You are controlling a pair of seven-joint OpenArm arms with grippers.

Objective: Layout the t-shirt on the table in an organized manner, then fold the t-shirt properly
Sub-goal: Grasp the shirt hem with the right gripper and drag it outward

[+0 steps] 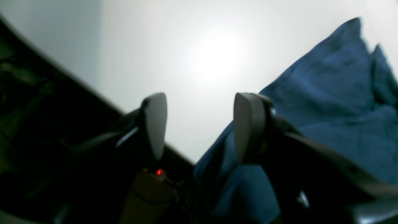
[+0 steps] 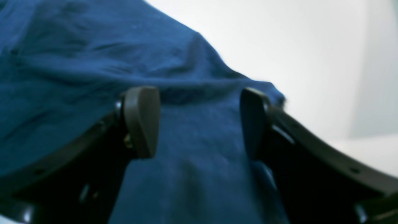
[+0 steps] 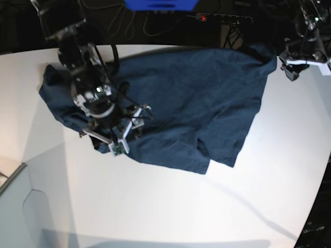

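The dark navy t-shirt (image 3: 191, 98) lies spread on the white table (image 3: 155, 206), wrinkled, with a sleeve at the far left and a corner at the far right. My right gripper (image 3: 121, 135) hangs over the shirt's near-left edge. In the right wrist view it (image 2: 199, 121) is open, with the shirt's cloth (image 2: 93, 62) below and between the fingers. My left gripper (image 3: 292, 70) is at the table's far right, beside the shirt's corner. In the left wrist view it (image 1: 202, 124) is open and empty over bare table (image 1: 186, 62), with the shirt (image 1: 335, 109) to its right.
A pale grey box corner (image 3: 15, 206) sits at the near left. Cables and a power strip (image 3: 222, 18) lie beyond the table's curved far edge. The table's edge (image 1: 93, 90) and dark floor show at the left of the left wrist view.
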